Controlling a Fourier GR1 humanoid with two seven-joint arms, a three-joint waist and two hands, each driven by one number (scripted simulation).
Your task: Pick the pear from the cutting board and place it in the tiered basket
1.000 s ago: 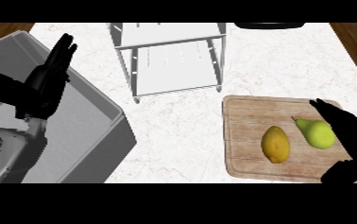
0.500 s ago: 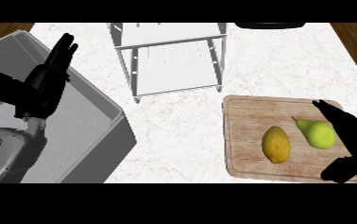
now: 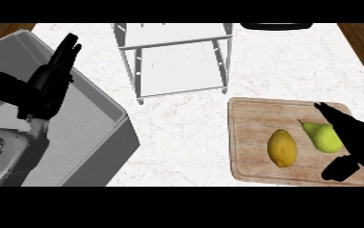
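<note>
- Pear point(image 3: 323, 136) lying on cutting board point(image 3: 256, 121), on the board's right part, near table point(image 3: 185, 126) right edge, stem toward far edge.
- Not lifted yet; resting flat on the wood.
- Yellow fruit point(image 3: 281, 147) just beside it on the left, apart from it; a distractor, to be left alone.
- Right robot hand point(image 3: 352, 135) spread apart at the pear's right side: fingers straight along its far-right flank, thumb toward the near edge. Placed so as to bracket the pear, judged a pre-grasp. Not clamped; cannot tell whether the fingers touch the skin.
- Approach from the right probably chosen to stay off the yellow fruit.
- Tiered basket point(image 3: 174, 43) upright near table's far edge, around the middle, close to the board's far-left corner; nothing seen on its shelves, so the drop spot looks free.
- Left robot hand point(image 3: 50, 82) open, fingers straight, resting over grey basin point(image 3: 92, 126) at table's left edge; out of the way, no part in this step.
- Dark object point(image 3: 276, 26) at far edge, unidentifiable.
</note>
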